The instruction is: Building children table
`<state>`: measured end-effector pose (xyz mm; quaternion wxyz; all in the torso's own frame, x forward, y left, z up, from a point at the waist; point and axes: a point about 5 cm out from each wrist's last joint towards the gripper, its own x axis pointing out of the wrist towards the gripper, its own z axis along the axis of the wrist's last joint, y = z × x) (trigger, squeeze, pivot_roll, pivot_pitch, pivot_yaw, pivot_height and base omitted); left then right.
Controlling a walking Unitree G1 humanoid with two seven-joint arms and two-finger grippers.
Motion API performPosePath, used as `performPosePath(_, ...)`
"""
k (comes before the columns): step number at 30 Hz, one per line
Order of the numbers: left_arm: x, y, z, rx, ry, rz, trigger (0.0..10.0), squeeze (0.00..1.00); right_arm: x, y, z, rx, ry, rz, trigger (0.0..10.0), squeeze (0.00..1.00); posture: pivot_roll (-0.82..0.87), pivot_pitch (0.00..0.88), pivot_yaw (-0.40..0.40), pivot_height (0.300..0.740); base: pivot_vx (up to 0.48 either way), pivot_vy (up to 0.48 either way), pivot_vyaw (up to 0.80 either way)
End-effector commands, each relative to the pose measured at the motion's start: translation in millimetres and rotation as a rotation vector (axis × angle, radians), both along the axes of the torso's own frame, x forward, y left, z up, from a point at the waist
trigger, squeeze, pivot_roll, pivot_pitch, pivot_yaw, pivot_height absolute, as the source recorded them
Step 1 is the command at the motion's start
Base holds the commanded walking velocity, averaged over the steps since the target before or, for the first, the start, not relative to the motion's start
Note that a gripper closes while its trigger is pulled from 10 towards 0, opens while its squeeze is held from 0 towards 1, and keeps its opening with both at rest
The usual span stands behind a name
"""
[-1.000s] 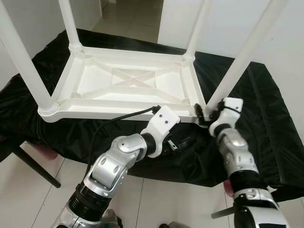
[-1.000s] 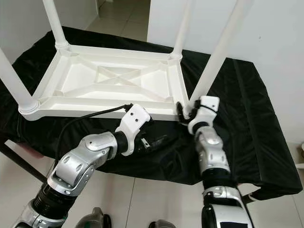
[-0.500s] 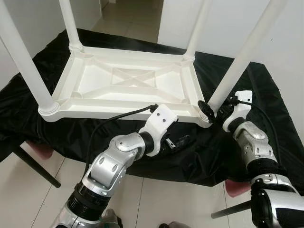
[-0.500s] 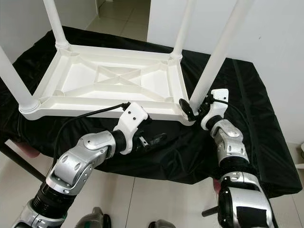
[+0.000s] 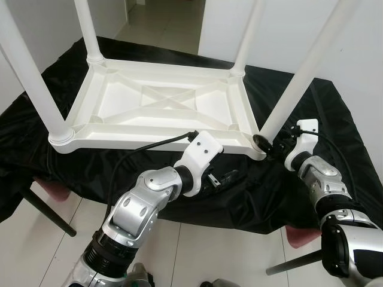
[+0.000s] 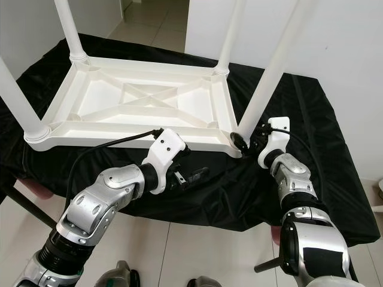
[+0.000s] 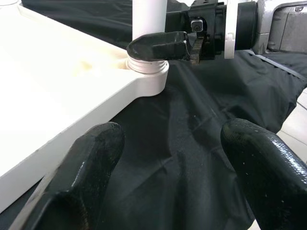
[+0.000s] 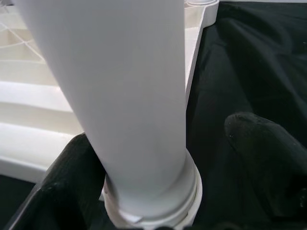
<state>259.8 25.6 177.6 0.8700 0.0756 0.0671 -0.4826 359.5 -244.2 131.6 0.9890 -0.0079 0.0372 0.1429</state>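
The white table (image 5: 161, 104) lies upside down on a black cloth (image 5: 335, 137), legs up. The right gripper (image 5: 267, 145) sits spread around the near right leg (image 5: 293, 89) at its base, one finger touching it. The left gripper (image 5: 230, 177) hovers open over the cloth below the table's near edge.

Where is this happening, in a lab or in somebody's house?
Most likely a room in a home. The floor is pale tile, the walls are plain white, and a doorway leads into another tiled room. A black cloth covers the work surface, with the upturned white table on it.
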Motion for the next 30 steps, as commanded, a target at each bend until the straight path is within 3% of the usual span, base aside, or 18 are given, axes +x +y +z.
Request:
performPosePath(1, -0.1, 0.1, 2.7, 0.003, -0.011, 0.022, 10.0, 0.0, 0.1, -4.6, 1.2, 0.02, -0.014, -0.029, 10.0, 0.0, 0.11, 0.029, -0.061, 0.74, 0.0, 0.0, 0.0)
performPosePath(3, -0.1, 0.2, 2.7, 0.003, -0.01, 0.022, 10.0, 0.0, 0.1, -3.6, 0.6, 0.023, -0.013, -0.02, 10.0, 0.0, 0.11, 0.029, -0.061, 0.74, 0.0, 0.0, 0.0)
performPosePath(4, 0.1, 0.2, 3.0, 0.003, -0.012, 0.022, 10.0, 0.0, 1.4, -9.8, 2.1, 0.066, -0.013, -0.09, 10.0, 0.0, 0.11, 0.028, -0.061, 0.74, 0.0, 0.0, 0.0)
performPosePath(7, 0.2, 0.2, 3.2, 0.004, -0.013, 0.022, 10.0, 0.0, 2.2, -14.5, 3.2, 0.099, -0.011, -0.142, 10.0, 0.0, 0.11, 0.028, -0.061, 0.74, 0.0, 0.0, 0.0)
performPosePath(11, 0.0, 0.6, 3.4, 0.006, -0.012, 0.019, 10.0, 0.0, -0.3, 3.4, -3.0, 0.017, -0.016, 0.045, 10.0, 0.0, 0.11, 0.027, -0.055, 0.74, 0.0, 0.0, 0.0)
performPosePath(17, -0.4, 0.2, 3.5, 0.007, -0.012, 0.017, 10.0, 0.0, -1.8, 10.9, -8.2, -0.023, -0.007, 0.098, 10.0, 0.0, 0.11, 0.027, -0.053, 0.74, 0.0, 0.0, 0.0)
performPosePath(30, -1.2, 0.7, 3.0, 0.009, -0.008, 0.022, 10.0, 0.0, 5.8, 1.7, 4.3, -0.014, -0.052, -0.037, 10.0, 0.0, 0.12, 0.031, -0.057, 0.74, 0.0, 0.0, 0.0)
